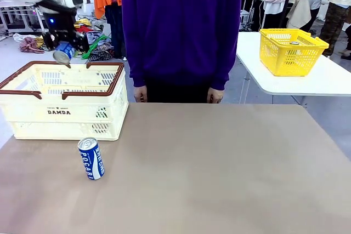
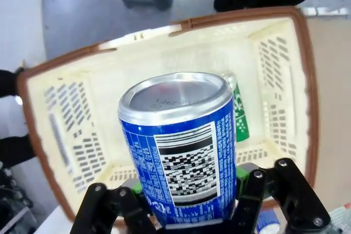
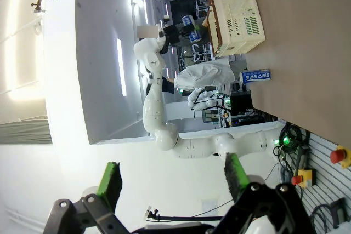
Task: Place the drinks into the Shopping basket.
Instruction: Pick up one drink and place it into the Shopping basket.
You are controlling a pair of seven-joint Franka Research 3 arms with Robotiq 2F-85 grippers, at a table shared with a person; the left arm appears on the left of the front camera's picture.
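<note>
Drop-off step: the left pincer (image 1: 64, 46), clamped on a slim blue aluminium can (image 2: 178, 146), hangs directly above the cream, brown-rimmed slotted plastic basket (image 1: 33, 108), so next it probably should lower and let go, while the right pincer (image 3: 173, 182) stands wide, empty.
</note>
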